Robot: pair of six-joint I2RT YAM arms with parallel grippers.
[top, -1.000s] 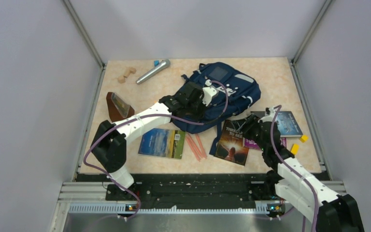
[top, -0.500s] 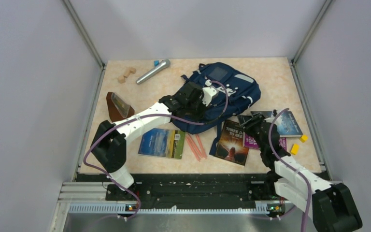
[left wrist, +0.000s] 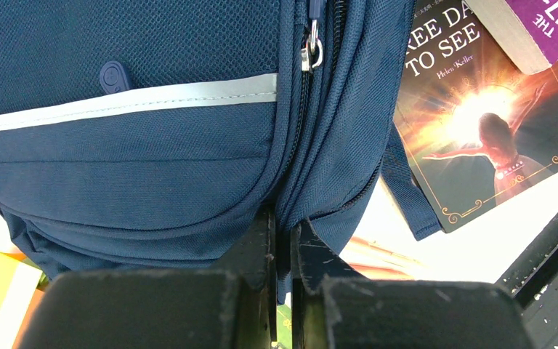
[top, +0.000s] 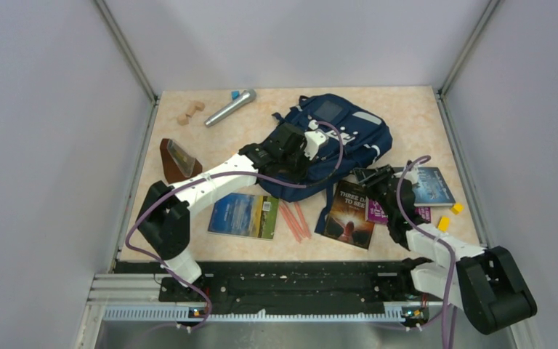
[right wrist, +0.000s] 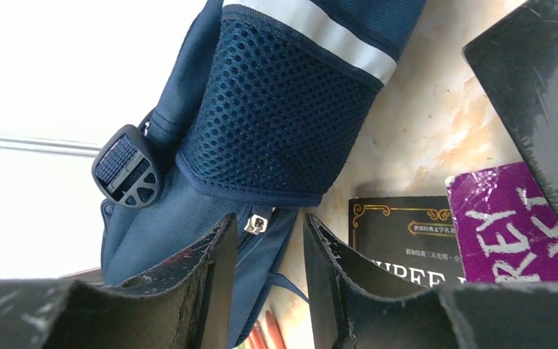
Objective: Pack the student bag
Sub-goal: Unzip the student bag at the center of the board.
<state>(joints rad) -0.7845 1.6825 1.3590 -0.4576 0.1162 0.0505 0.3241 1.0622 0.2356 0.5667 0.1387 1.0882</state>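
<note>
Right gripper point(right wrist: 269, 218) over beige table point(top: 421, 116), grey walls point(top: 298, 36).

dark bk point(left wrist: 479, 131): "…REE DA… / TO SEE"; "Helen Keller" | purple bk point(left wrist: 552, 18): "THE"; rest cut off

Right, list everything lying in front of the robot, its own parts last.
student bag: one, navy with grey stripes, far centre
microphone: one, silver with grey head, far left
wooden blocks: a few, tan, beside the microphone
wedge-shaped box: one, brown, left edge
green book: one, near left
pencils: several, orange-pink, right of the green book
dark book: one, near centre
purple book: one, partly under the right arm
blue book: one, right
yellow blocks: two, right edge
left hand: black, shut on the bag's lower edge
right hand: black, open around a zipper pull
</note>
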